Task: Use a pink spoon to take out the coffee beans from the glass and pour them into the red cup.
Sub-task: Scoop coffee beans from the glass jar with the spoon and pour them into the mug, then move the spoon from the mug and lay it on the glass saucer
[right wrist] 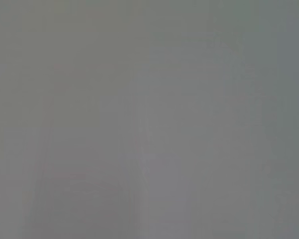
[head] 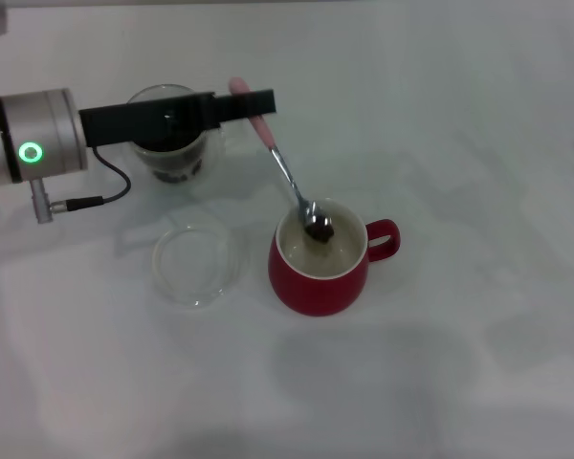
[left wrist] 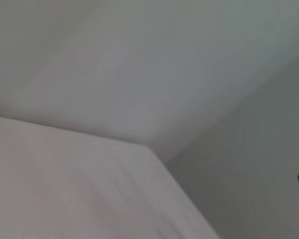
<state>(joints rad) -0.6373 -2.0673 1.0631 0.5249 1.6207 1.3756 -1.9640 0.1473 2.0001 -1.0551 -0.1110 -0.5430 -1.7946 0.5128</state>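
Reaching in from the left, the left gripper (head: pixel 253 103) is clamped on the pale pink handle of the pink spoon (head: pixel 285 170). The spoon slopes down to the right, its metal bowl sitting just inside the far rim of the red cup (head: pixel 318 273) and carrying a few coffee beans (head: pixel 319 228). The glass (head: pixel 172 143) stands far left of the cup, partly hidden under the arm, with dark beans inside. A shallow clear dish (head: pixel 196 264) lies just left of the cup on the white table (head: pixel 459 363). Right gripper: not in sight.
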